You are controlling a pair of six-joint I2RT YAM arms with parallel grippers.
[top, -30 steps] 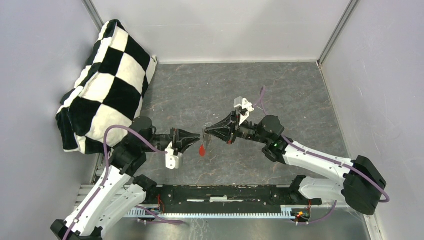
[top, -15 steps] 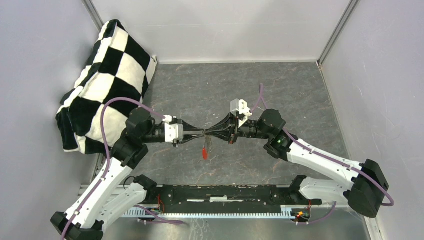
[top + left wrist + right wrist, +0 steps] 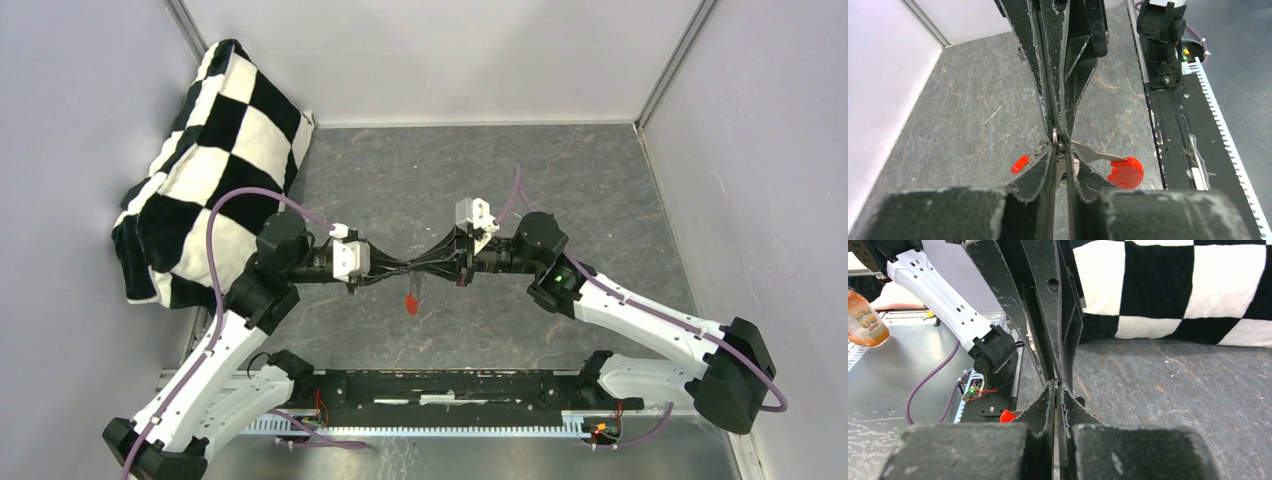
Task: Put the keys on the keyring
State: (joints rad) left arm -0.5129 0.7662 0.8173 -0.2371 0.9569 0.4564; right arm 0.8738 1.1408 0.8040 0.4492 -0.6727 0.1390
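Note:
My left gripper [image 3: 404, 267] and right gripper [image 3: 419, 267] meet tip to tip above the middle of the table. The right gripper [image 3: 1056, 388] is shut on the thin metal loop of the keyring [image 3: 1054, 133]. The left gripper [image 3: 1061, 151] is shut on the same keyring just below that loop. The red-headed key [image 3: 1125, 172] sticks out to the right of the left fingertips and hangs below them in the top view [image 3: 410, 303]. The keyring's small red piece [image 3: 1020, 163] dangles on the left by a short chain. I cannot make out the black-headed key.
A black-and-white checkered cushion [image 3: 210, 170] leans in the back left corner. The black base rail [image 3: 450, 385] runs along the near edge. Grey walls close in the slate table [image 3: 560, 170] on three sides. An orange bottle [image 3: 863, 320] stands off the table.
My left gripper was open and apart from the right one. It has moved right and up and shut at the right gripper's tips. The hanging red key has shifted slightly.

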